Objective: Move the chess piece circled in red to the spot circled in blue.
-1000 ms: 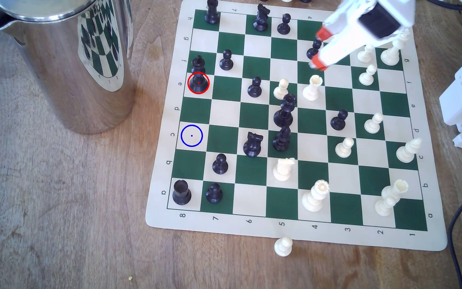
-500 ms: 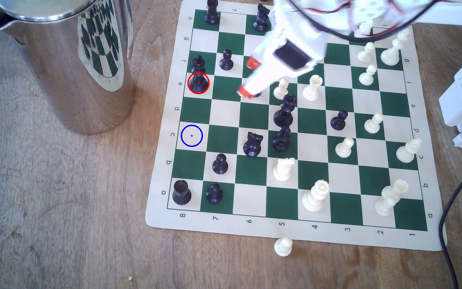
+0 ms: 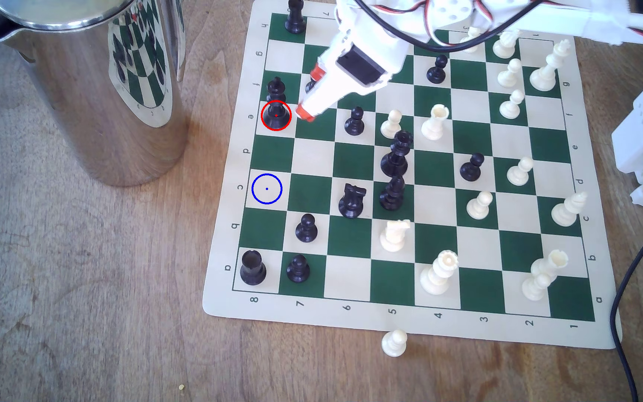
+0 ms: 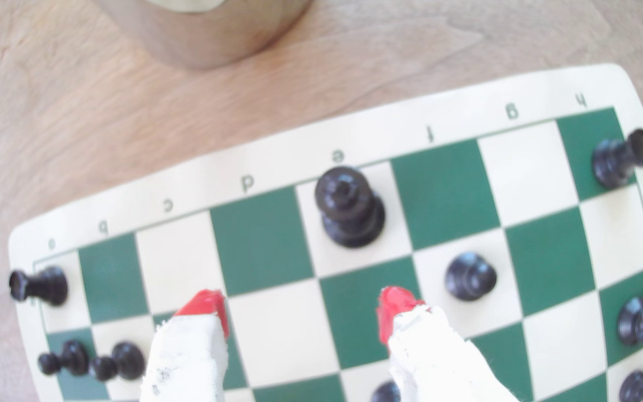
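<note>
Approach step, nothing picked up yet. King (image 3: 276, 101) upright on the red-ringed cream square in col e at the board's (image 3: 409, 326) edge, exterior view's left side; seen from above in wrist view (image 4: 350, 206), base fully on its square. Gripper (image 3: 309, 94) low over the squares just beside the king on the exterior view's right, jaws spread wide w/ red tips (image 4: 393, 313) apart, nothing between them. In wrist view the king sits ahead of the tips, nearer the right one's line than the left's but not yet inside the gap.

Spot (image 3: 267, 188) = blue-ringed cream square, col c, same edge file, two squares nearer the camera than the king in exterior view; bare, w/ an empty green square in btw.

Next move, by judgement: push fwd a bit more so the tips straddle the king, drop to collar or upper stem height, close, lift straight up. Needs care w/ the pawn (image 3: 315, 83) close to the gripper, partly hidden behind it in exterior view, (image 4: 470, 276) just off one tip in wrist view. Tall piece, narrow up top, so off-centre squeeze could tip it. Then short carry along the edge file to the spot; path looks free of pieces, steel jug (image 3: 92, 89) well off the board so prob no issue
</note>
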You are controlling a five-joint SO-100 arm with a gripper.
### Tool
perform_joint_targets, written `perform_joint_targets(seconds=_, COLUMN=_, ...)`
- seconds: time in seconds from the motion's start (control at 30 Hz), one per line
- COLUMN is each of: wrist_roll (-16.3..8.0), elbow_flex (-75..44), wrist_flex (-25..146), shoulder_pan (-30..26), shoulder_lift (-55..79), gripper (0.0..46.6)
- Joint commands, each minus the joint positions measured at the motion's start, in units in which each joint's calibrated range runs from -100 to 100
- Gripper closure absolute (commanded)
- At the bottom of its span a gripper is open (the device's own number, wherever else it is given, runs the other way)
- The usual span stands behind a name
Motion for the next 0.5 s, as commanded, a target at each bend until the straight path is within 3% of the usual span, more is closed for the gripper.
perform_joint_targets(seconds=0.0, wrist_roll=0.15, elbow_flex=-6.83, wrist_flex=-1.50, shoulder_pan=0.47, shoulder_lift=-0.58, gripper=25.1)
perform_joint_targets(seconds=0.47, wrist_roll=0.15, elbow_flex=-10.91, wrist_flex=-4.12, shoulder_pan=0.31, shoulder_lift=3.41, gripper=24.7)
